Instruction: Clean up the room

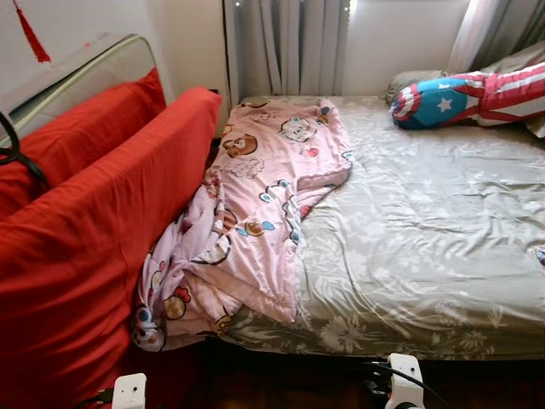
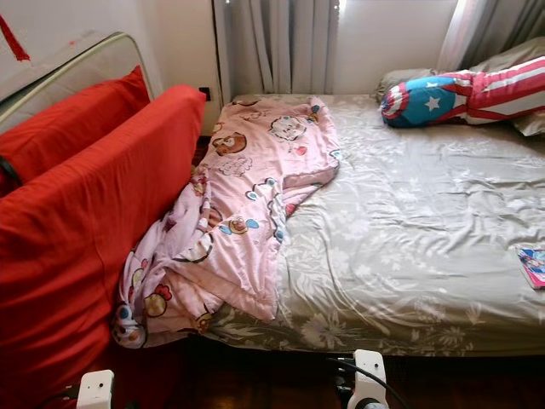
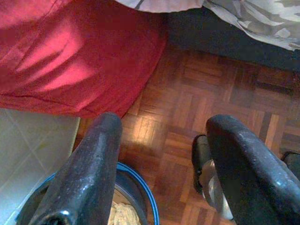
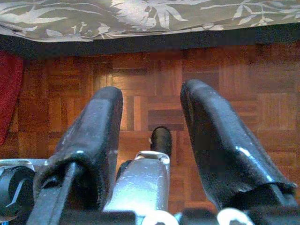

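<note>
Left eye view runs from a red cushion [image 1: 94,256] standing on edge at the far left, past a pink cartoon-print blanket [image 1: 255,196] bunched along the near-left side of the bed [image 1: 426,247] and spilling over its edge against the cushion, to a star-and-stripe bolster [image 1: 464,98] up by the pillows at the far right. The grey leaf-patterned sheet [image 1: 409,281] lies rumpled across the mattress. Right eye view adds a small colourful packet or booklet [image 2: 533,266], hard to identify at this size, lying on the sheet at the right edge. Left wrist view looks down over the parquet floor [image 3: 197,93], where the left gripper [image 3: 161,159] hangs with its fingers spread apart and holding nothing; beneath them sits a blue-rimmed bucket [image 3: 145,206] with something pale and crumpled inside, possibly cloth, though it is mostly hidden. The cushion's red cover and the bed's edge show at the far side of that view. Right wrist view has the right gripper [image 4: 152,136] low over the same floor just short of the bed's edge, fingers likewise spread and bare.
</note>
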### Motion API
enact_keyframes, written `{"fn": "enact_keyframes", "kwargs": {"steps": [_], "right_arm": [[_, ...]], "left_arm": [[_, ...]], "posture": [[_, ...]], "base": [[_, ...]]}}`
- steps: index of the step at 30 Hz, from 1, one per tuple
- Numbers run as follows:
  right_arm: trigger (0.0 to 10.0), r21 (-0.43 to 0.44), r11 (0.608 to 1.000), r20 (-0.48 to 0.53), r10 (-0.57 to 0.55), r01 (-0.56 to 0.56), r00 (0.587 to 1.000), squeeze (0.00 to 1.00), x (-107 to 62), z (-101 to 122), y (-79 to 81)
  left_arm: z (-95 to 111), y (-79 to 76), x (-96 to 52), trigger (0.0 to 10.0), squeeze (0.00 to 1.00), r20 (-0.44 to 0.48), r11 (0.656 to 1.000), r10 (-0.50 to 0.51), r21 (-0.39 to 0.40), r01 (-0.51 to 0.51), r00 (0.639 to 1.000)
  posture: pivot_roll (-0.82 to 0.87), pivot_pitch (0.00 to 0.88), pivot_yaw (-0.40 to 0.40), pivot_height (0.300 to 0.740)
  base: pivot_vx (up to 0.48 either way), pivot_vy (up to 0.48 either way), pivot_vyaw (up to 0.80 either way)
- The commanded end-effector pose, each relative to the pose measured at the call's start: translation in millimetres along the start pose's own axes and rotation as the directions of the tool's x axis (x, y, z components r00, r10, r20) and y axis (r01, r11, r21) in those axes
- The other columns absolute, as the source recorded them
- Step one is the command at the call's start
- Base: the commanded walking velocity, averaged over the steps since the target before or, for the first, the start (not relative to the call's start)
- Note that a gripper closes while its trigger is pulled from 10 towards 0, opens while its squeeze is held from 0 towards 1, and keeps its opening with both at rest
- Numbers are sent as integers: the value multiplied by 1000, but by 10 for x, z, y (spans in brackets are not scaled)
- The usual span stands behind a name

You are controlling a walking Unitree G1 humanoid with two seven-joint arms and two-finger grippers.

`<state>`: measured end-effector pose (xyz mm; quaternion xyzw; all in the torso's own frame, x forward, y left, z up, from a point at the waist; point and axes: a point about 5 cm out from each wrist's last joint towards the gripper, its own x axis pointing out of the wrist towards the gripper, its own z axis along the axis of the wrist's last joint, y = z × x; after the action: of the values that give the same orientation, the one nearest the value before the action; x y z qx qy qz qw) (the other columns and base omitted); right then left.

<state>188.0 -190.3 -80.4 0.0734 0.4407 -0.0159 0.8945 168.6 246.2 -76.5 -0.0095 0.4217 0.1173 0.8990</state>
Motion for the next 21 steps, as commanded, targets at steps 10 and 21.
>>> {"fn": "enact_keyframes", "kwargs": {"steps": [10, 21], "right_arm": [[10000, -17, 1000, 11, -10, 10, 1000, 0, -1, 12, -7], [10000, -21, 1000, 17, -17, 18, 1000, 0, 1, 26, -9]], "left_arm": [[-31, 15, -8, 10000, 0, -10, 1000, 3, -7, -4, 1000], [-20, 12, -5, 10000, 0, -7, 1000, 2, -11, -2, 1000]], "posture": [[-17, 0, 36, 740], [-18, 0, 33, 740]], "base": [[0, 0, 0], [0, 0, 774]]}}
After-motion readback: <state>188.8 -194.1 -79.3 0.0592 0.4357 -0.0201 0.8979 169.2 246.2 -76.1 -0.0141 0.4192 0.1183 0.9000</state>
